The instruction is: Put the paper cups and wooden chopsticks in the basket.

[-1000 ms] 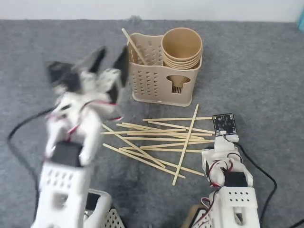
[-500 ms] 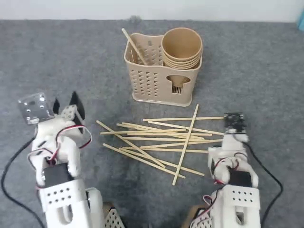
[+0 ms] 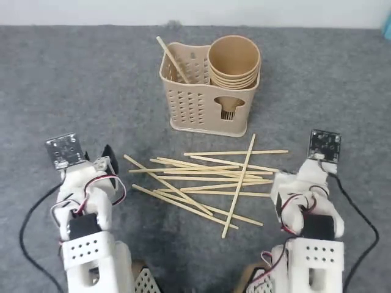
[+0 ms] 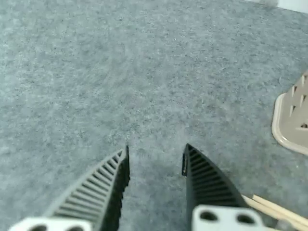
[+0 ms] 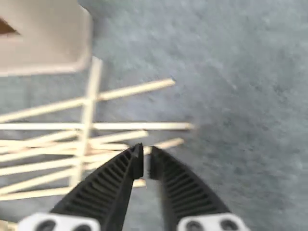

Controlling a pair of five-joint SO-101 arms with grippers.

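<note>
Grey-carpeted bench (image 3: 73, 73): we find tan paper cups (image 3: 234, 58) nested, saving room, in the beige perforated plastic basket (image 3: 195, 107); pale wooden chopsticks (image 3: 208, 180) lie loose within either arm's reach. Left claw (image 4: 155, 156) wide, right claw (image 5: 147, 156) narrow, both empty.

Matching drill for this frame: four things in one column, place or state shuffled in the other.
1 paper cups
2 lone chopstick
3 chopstick pile
4 left pincer

A loose on the carpet before the basket
B stacked in one basket compartment
C open, over bare carpet
D leaning in the basket's other compartment

Pairs: 1-B, 2-D, 3-A, 4-C
</note>
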